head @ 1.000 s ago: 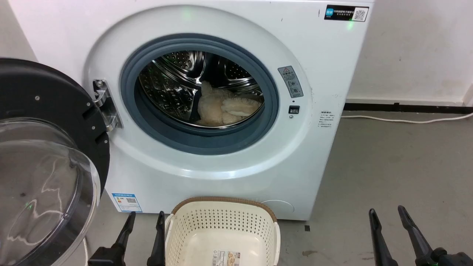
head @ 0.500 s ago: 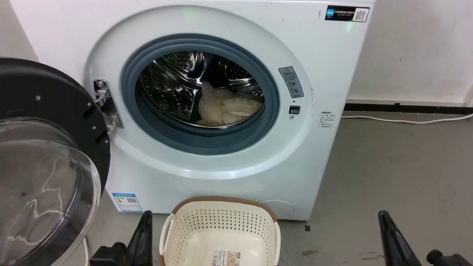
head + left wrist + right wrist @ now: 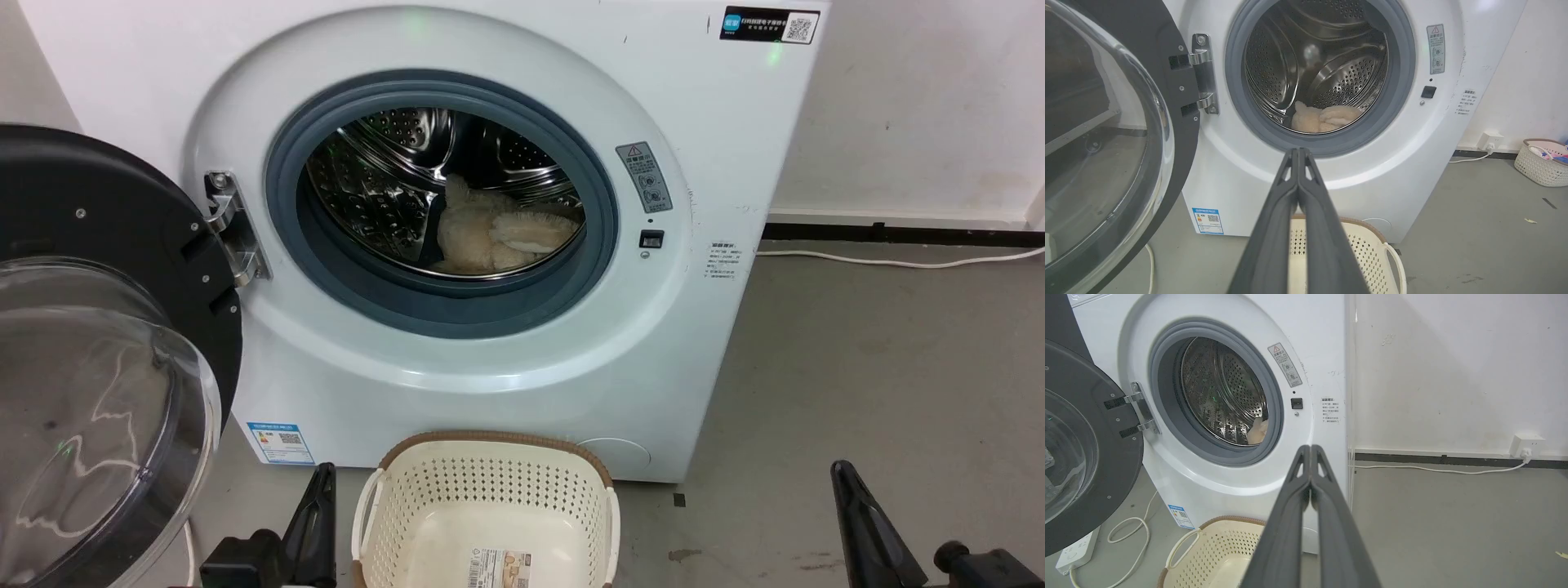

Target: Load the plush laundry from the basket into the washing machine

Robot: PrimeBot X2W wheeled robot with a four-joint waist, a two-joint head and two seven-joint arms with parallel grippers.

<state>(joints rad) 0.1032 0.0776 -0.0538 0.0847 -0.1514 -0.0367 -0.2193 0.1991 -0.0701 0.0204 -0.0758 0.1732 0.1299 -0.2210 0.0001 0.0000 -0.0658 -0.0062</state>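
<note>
Your left tool [image 3: 1298, 152]: fingers pressed together, gripping nothing, low beside basket [image 3: 490, 445]. Your right tool [image 3: 1310, 448]: likewise closed, nothing held. You find plush laundry [image 3: 498, 237] inside drum [image 3: 367, 188] of washing machine [image 3: 506, 384], door [image 3: 114, 204] swung open at left. Basket sits on floor [image 3: 857, 367] just before machine.

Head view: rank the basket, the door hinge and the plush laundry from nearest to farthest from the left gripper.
1. basket, on the floor right beside the left gripper.
2. door hinge, higher up, left of the opening.
3. plush laundry, deep inside the drum.
</note>
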